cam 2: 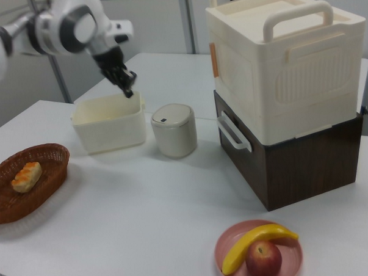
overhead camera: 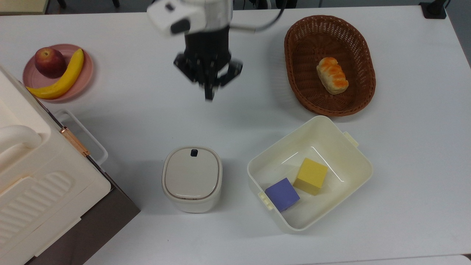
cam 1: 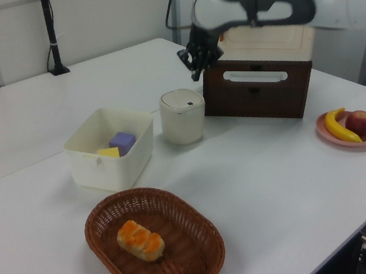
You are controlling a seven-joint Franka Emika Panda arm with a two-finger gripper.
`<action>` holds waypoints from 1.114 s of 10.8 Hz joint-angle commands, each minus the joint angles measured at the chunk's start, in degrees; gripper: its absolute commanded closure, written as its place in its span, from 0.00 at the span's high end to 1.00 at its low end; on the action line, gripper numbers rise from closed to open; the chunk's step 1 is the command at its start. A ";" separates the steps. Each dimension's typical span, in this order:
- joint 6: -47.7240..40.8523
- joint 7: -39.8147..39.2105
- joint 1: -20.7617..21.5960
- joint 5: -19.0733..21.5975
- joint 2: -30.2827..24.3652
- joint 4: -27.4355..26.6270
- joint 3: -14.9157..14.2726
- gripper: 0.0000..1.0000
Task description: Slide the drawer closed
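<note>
Claw [overhead camera: 209, 92]: black, raised above the bare white worktop [overhead camera: 147, 110], pointing down, holding nothing; its fingers are almost pressed together. It hangs well apart from the drawer [cam 1: 258, 89]. Drawer: dark brown front panel with white loop handle [cam 2: 232, 131], pushed flush into the dark wood cabinet [cam 2: 307, 160] at the top view's left edge; a cream ribbed box [cam 2: 284, 60] with handles sits on the cabinet. Round-cornered cream lidded canister [overhead camera: 192, 178]: upright, near the cabinet, between it and the bin. Cream plastic bin [overhead camera: 353, 162]: open, containing a purple cube [overhead camera: 282, 194] and a yellow cube [overhead camera: 311, 175], just beside one another. Brown wicker basket [overhead camera: 294, 48]: beyond the bin in the top view, holding one bread roll [overhead camera: 332, 75]. Pink plate [overhead camera: 84, 79]: at the top view's left, carrying a red apple [overhead camera: 50, 62] and a banana [overhead camera: 60, 81].
</note>
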 commanded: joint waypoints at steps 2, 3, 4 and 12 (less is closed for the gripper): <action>-17.13 -13.44 1.15 0.04 -7.76 -2.28 0.92 1.00; -20.13 -15.80 1.34 0.04 -8.11 -2.19 0.92 1.00; -21.81 -17.83 1.25 0.22 -8.90 -2.28 0.49 1.00; -21.39 -18.55 5.55 9.18 -14.79 -5.71 -13.66 1.00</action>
